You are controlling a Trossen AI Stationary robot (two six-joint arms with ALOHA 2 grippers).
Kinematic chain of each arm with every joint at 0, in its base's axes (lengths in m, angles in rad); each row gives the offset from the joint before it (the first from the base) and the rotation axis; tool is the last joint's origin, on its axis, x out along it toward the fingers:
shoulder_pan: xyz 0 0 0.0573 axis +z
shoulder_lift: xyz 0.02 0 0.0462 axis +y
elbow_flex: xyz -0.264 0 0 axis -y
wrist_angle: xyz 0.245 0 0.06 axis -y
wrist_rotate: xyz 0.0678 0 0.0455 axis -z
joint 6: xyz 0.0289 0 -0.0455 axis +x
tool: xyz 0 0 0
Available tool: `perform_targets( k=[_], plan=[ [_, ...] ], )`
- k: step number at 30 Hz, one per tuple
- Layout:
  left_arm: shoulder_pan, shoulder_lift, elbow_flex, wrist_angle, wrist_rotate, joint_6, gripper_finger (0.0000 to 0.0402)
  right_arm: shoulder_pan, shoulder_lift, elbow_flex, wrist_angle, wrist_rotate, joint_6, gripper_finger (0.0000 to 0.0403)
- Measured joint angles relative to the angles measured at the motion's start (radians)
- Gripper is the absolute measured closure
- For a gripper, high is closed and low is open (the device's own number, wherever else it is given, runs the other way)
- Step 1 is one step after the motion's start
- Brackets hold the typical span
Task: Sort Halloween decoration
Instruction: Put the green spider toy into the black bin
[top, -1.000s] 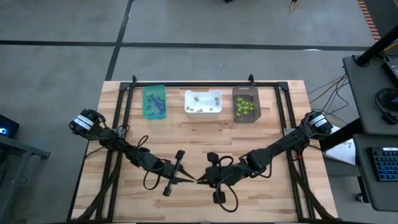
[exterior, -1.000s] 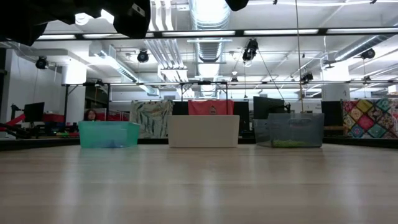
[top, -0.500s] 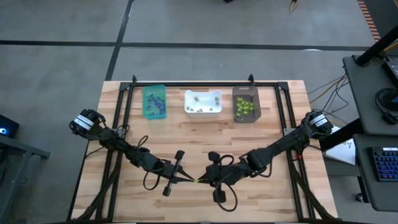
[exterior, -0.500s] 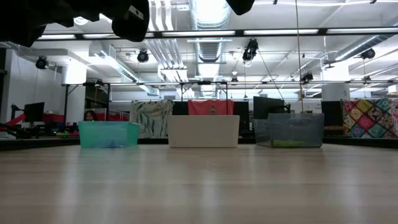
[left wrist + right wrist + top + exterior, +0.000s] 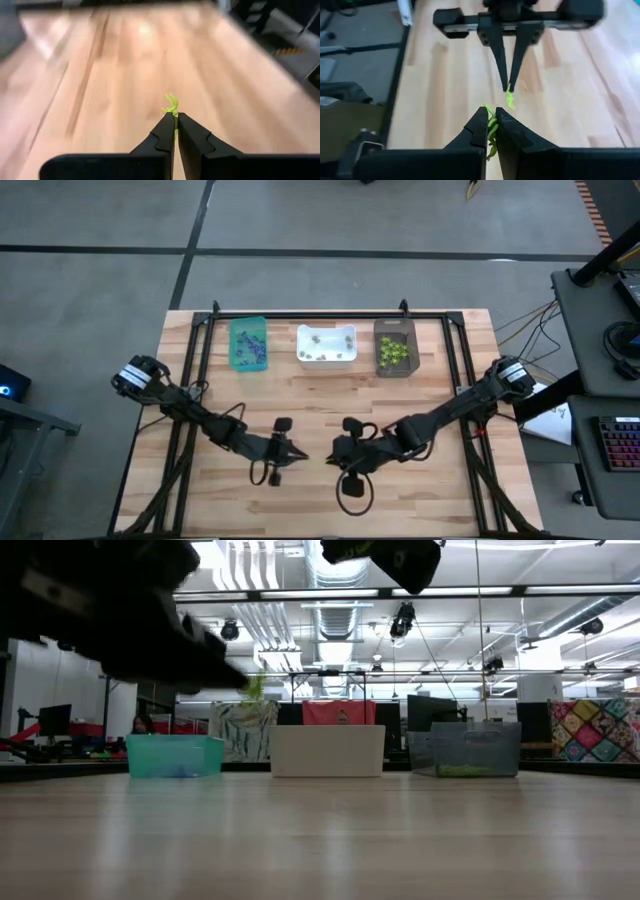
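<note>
From above, the left gripper (image 5: 298, 455) and the right gripper (image 5: 328, 458) faced each other tip to tip over the near middle of the table (image 5: 440, 395), a small gap between them. At the far edge stood three bins in a row: a teal bin (image 5: 248, 343) with purple trinkets (image 5: 252, 350), a white bin (image 5: 326, 346) with pale trinkets (image 5: 322, 354), and a brown bin (image 5: 395, 348) with lime trinkets (image 5: 393, 353). What the grippers held was too small to tell from here.

In the low view, the left arm (image 5: 110, 610) loomed dark and blurred, above the tabletop, with a lime piece (image 5: 254, 687) at its tip. The three bins stood in line across the far edge.

In the left wrist view, the left gripper (image 5: 175, 117) was pressed together on a lime trinket (image 5: 171, 105), which stuck out past the fingertips, clear of the wood below.

In the right wrist view, the right gripper (image 5: 491, 113) was pressed together on a lime trinket of its own (image 5: 491, 131), lying between the fingers. Just beyond, the left gripper (image 5: 509, 86) pointed back at it, pinching its lime piece (image 5: 510, 99) at the tips; the two pieces were close but apart.
</note>
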Motion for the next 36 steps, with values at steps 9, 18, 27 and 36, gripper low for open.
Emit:
perform_targets(
  k=[9,18,27,36],
  plan=[
    [0.008,0.000,0.002,-0.184,-0.013,-0.151,0.0395,-0.013,0.000,0.012,-0.051,0.003,0.015,0.0390],
    [0.008,0.000,0.003,-0.186,-0.013,-0.174,0.0354,-0.014,0.000,0.012,-0.053,0.003,0.015,0.0390],
    [0.008,-0.041,0.003,-0.186,-0.012,-0.156,0.0316,-0.034,-0.015,0.047,-0.162,0.021,0.077,0.0390],
    [0.007,-0.214,0.004,-0.186,-0.012,-0.073,0.0313,-0.224,-0.024,0.194,-0.695,0.071,0.213,0.0390]
  ],
)
